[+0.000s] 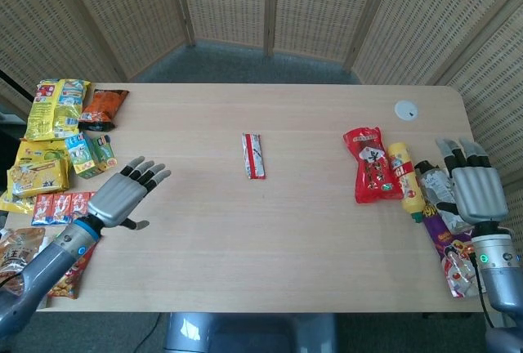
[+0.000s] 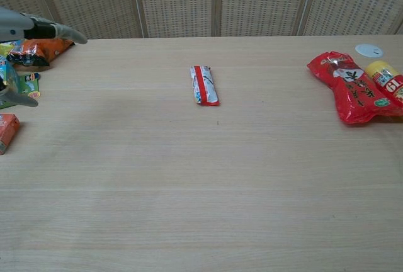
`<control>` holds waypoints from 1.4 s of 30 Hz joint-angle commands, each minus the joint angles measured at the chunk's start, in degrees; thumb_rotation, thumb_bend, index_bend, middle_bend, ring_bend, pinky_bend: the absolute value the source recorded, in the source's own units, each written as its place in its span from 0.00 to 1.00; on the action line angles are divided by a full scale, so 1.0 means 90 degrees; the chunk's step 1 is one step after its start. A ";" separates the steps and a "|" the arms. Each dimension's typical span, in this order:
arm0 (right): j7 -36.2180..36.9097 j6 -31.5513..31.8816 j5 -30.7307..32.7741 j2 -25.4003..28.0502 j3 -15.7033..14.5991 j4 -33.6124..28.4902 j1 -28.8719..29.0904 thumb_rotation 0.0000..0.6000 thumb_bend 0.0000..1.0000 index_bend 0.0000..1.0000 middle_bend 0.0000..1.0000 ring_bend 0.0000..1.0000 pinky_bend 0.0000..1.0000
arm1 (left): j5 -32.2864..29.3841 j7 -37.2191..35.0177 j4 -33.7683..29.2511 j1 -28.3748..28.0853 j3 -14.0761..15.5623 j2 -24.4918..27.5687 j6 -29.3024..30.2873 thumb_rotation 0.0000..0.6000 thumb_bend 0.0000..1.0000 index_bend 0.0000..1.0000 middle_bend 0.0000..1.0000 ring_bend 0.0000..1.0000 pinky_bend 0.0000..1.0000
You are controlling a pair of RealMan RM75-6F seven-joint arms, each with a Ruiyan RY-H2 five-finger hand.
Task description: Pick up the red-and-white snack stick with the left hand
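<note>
The red-and-white snack stick (image 1: pixel 253 155) lies flat near the middle of the table, also seen in the chest view as a snack stick (image 2: pixel 204 85) with a red stripe. My left hand (image 1: pixel 124 194) hovers over the left part of the table, fingers spread and empty, well to the left of the stick. Only its fingertips (image 2: pixel 63 33) show at the left edge of the chest view. My right hand (image 1: pixel 474 189) hovers open at the right table edge, holding nothing.
Several snack packs (image 1: pixel 57 136) crowd the left edge of the table. A red pouch (image 1: pixel 372 165), a yellow bottle (image 1: pixel 404 177) and more packets (image 1: pixel 445 234) lie on the right. A small white disc (image 1: pixel 406 109) sits at the far right.
</note>
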 commanded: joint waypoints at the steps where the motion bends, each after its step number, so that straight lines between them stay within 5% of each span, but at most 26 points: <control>1: 0.0010 0.0061 -0.0031 0.0071 0.0002 -0.0053 -0.0055 0.86 0.32 0.00 0.00 0.00 0.00 | -0.0301 -0.0168 0.0434 -0.0382 -0.0128 -0.0396 -0.0407 0.86 0.22 0.00 0.00 0.00 0.00; 6: 0.0052 0.0093 -0.0038 0.0204 0.0012 -0.0112 -0.0125 0.86 0.33 0.00 0.00 0.00 0.00 | -0.0662 -0.0062 0.1042 -0.0888 -0.0206 -0.0965 -0.0872 0.85 0.22 0.00 0.00 0.00 0.00; 21: 0.0226 0.0063 -0.0088 0.0455 0.0085 -0.0130 -0.0188 0.86 0.33 0.00 0.00 0.00 0.00 | -0.0892 0.0124 0.3002 -0.2158 -0.0340 -0.2649 -0.1542 0.60 0.22 0.00 0.00 0.00 0.00; 42: 0.0407 0.0027 0.0063 0.0843 0.0212 -0.0188 -0.0284 0.85 0.33 0.00 0.00 0.00 0.00 | -0.0071 -0.1920 0.6742 -0.3682 -0.0366 -0.5241 -0.2436 0.59 0.22 0.00 0.00 0.00 0.00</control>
